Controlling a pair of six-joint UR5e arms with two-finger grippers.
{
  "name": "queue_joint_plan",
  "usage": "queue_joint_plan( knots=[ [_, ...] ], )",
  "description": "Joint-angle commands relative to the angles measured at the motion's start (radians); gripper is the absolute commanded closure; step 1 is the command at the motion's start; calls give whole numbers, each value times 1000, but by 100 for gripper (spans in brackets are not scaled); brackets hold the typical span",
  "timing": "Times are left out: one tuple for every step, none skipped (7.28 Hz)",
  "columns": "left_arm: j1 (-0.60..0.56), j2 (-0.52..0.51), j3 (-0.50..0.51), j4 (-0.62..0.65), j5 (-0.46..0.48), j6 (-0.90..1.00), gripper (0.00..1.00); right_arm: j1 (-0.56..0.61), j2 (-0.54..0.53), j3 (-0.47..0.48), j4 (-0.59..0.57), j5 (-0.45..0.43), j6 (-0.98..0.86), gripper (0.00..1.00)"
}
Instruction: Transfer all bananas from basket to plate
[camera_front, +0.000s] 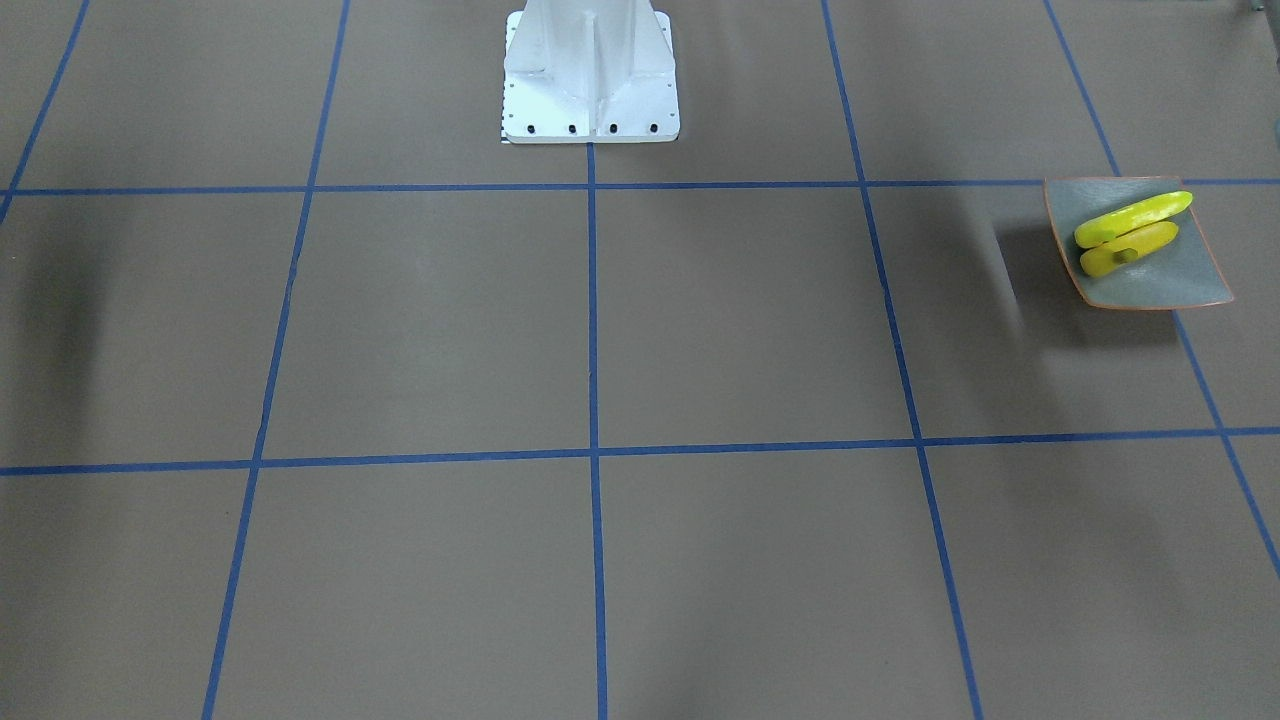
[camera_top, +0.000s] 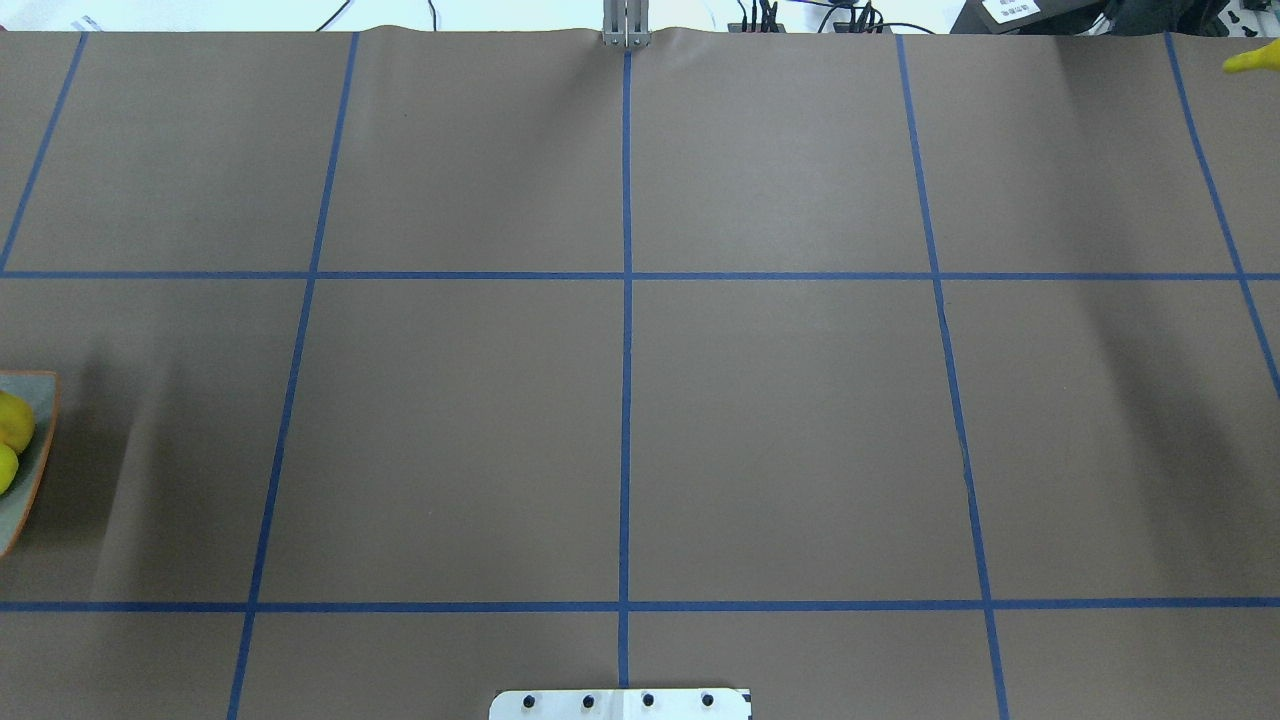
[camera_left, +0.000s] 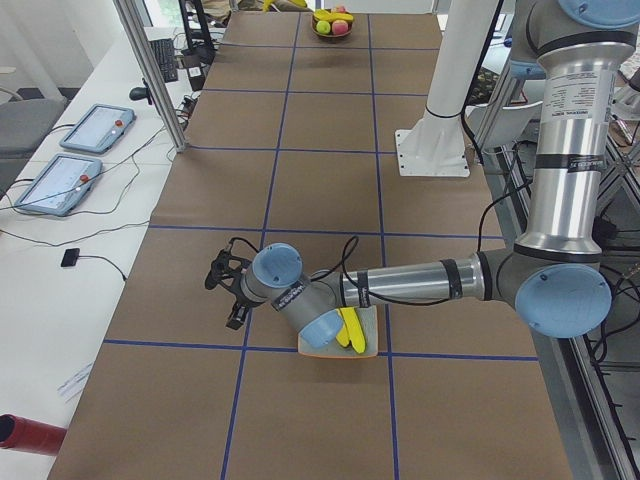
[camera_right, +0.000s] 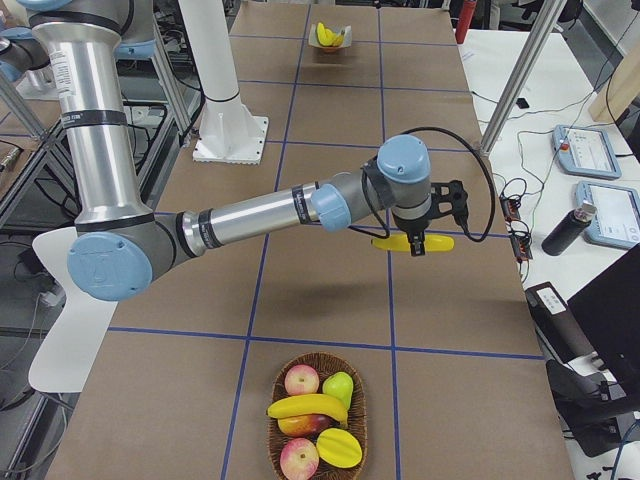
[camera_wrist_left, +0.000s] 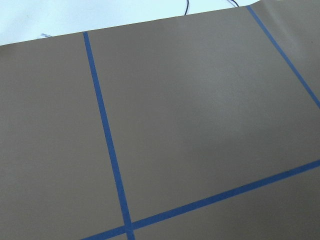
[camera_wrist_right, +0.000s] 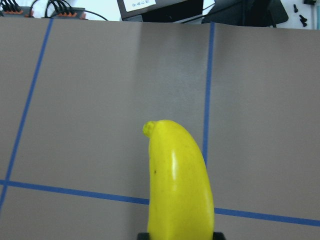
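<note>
We see the glossy yellow plastic-looking banana (camera_wrist_right: 177, 185) hanging clear above the counter, clamped near its middle by the right end effector (camera_right: 418, 243). We judge it light, rigid and slick (the sheen suggests a smooth moulded shell). A hold across the thick middle therefore suits it better than the tapered ends, where it could swivel or slip out.

Two more yellow bananas (camera_front: 1135, 215) lie side by side, touching, on the squarish grey-green plate with a thin orange rim (camera_front: 1185, 280). One long curved banana (camera_right: 305, 406) lies in the oval wicker basket (camera_right: 272, 440), on top of the other fruit and open to a grasp from above.

The left end effector (camera_left: 228, 290) hovers just beside the plate; its jaws are wide apart.

The flat brown counter with blue tape lines (camera_front: 740, 320) looks matte and even. Basket and plate sit at opposite ends, well apart, so each carry is a long one. A white side bench with tablets and cables runs along one edge.
</note>
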Motion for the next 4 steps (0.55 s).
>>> queue_joint_plan(
  knots=[
    [48, -68, -91, 201, 27, -17, 0, -99, 79, 60, 1, -16, 216, 100],
    [80, -68, -205, 272, 24, -75, 0, -163, 128, 65, 1, -56, 311, 100],
    [135, -69, -270, 274, 21, -184, 0, -236, 173, 66, 2, -117, 408, 100],
    [219, -86, -289, 276, 35, -285, 0, -295, 216, 68, 11, -159, 494, 100]
  ],
)
